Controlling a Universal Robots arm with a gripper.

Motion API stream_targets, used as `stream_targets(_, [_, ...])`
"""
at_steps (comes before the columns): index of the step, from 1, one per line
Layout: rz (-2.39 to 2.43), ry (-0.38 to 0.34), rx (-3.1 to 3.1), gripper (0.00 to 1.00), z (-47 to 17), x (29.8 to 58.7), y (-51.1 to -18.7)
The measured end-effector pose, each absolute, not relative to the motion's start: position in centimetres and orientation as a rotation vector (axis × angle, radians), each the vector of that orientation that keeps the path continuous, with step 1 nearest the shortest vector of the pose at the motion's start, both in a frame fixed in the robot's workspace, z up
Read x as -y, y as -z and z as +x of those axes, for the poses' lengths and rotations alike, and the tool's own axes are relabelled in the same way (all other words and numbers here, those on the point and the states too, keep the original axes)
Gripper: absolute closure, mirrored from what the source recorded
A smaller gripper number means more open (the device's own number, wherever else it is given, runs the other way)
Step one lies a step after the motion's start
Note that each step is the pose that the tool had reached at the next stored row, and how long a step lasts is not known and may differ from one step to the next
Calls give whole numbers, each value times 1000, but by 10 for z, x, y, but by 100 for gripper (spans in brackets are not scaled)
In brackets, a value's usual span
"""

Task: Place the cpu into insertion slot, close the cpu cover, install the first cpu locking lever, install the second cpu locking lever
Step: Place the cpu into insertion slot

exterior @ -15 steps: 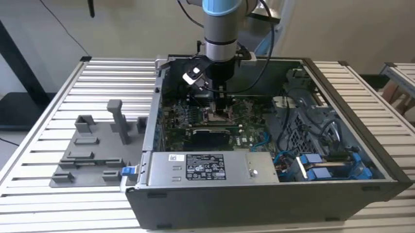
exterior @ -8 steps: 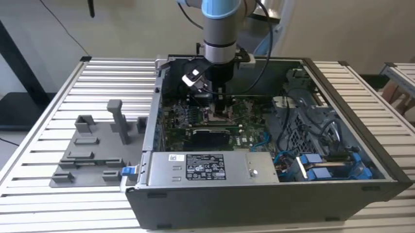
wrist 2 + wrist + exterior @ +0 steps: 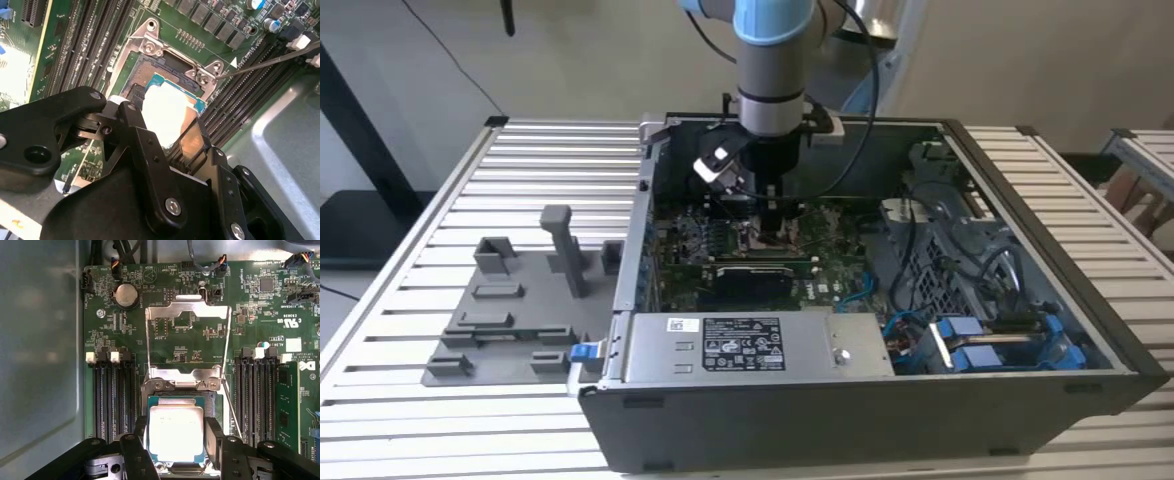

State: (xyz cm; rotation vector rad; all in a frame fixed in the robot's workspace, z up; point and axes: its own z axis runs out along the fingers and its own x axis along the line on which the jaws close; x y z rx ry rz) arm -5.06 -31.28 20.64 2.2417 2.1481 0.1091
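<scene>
Pinching the cpu (image 3: 176, 440) by two opposite edges with the gripper (image 3: 177, 426), opened just as wide as the chip. Holding it level above the insertion slot (image 3: 211, 401). Leaving the cpu cover (image 3: 190, 309) lifted upright just beyond, over the green motherboard (image 3: 250, 300).

Exterior view: the chassis wall (image 3: 638, 240) at centre-left and the power supply (image 3: 734, 345) at lower centre box in the motherboard (image 3: 841, 283). Approach is open from above. First wrist view: the raised cpu cover (image 3: 200, 310) stands beside the insertion slot (image 3: 211, 402).
</scene>
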Motion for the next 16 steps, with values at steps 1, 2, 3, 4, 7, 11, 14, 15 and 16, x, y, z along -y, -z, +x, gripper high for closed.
stream_targets(1, [2243, -109, -2147, 45, -51, 313, -206])
stream_targets(2, [2243, -109, -2146, 45, -51, 314, -206])
stream_targets(3, [2244, -109, -2146, 45, -51, 315, -206])
stream_targets(4, [2244, -109, -2145, 45, -51, 315, -206])
stream_targets(7, [2245, -109, -2144, 45, -51, 317, -205])
stream_targets(11, [2247, -109, -2142, 45, -51, 319, -204])
stream_targets(14, [2247, -109, -2142, 45, -51, 320, -204])
stream_targets(15, [2247, -109, -2142, 45, -51, 320, -203])
stream_targets(16, [2248, -109, -2142, 45, -51, 321, -203])
